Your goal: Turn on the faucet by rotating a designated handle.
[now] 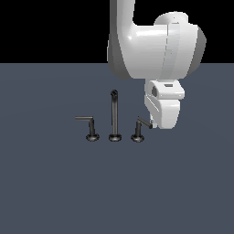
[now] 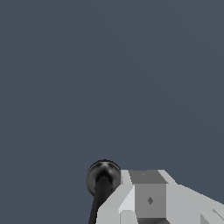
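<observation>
**Ana:** Closest to the wrist lens is the gripper (image 2: 151,199), pale blocky fingers filling the near edge, with the handle (image 2: 103,178) right beside them, its round base and dark post seen almost end-on.

**Ben:** Are the fingers spread or clamped?

**Ana:** Can't tell. Neither view shows the gap between them. From the exterior view the gripper (image 1: 153,122) sits at the tip of the handle's (image 1: 140,126) arm, looking as if it touches, but I can't confirm a pinch.

**Ben:** Place the handle for me.

**Ana:** It's the faucet's (image 1: 114,117) piece on the exterior view's right, just beside the tall spout (image 1: 114,114). The other handle (image 1: 88,125) stands on the far side of the spout.

**Ben:** What could spoil this?

**Ana:** My read: the lever arm is short and thin, so a push near its very tip could slide off as it swings. Drift toward the spout and the hand might knock it instead.

**Ben:** And its orientation?

**Ana:** Post rises from the base with a slight slant; the arm's long axis runs toward the exterior view's right, dipping a little, pointing straight at the gripper.
</observation>
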### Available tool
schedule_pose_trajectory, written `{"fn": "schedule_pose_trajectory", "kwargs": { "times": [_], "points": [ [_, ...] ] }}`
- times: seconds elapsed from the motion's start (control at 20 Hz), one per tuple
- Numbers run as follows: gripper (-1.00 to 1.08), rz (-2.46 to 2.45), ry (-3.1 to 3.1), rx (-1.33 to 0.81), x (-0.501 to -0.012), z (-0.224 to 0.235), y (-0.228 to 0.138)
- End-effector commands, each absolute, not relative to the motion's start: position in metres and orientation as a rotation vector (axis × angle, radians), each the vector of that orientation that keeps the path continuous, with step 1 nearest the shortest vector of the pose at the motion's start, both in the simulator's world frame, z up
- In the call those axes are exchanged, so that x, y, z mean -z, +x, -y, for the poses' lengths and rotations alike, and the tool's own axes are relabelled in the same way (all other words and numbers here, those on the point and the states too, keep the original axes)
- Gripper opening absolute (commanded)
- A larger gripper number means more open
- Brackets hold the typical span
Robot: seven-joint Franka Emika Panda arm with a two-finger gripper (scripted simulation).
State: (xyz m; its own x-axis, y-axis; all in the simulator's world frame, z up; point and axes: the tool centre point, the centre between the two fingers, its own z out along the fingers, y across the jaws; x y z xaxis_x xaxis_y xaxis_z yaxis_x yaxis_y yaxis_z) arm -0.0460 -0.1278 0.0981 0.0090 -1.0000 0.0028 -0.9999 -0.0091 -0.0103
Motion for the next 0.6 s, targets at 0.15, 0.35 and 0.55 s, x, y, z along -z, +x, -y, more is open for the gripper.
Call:
{"fn": "schedule_pose_trajectory", "kwargs": {
  "times": [0.15,0.35,0.55],
  "points": [
    [-1.00,-2.205,-2.233,0.008,-0.098,0.110,-0.057],
    [-1.00,-2.206,-2.234,0.004,-0.098,0.095,-0.067],
    [-1.00,-2.207,-2.235,0.001,-0.098,0.084,-0.075]
  ]
}}
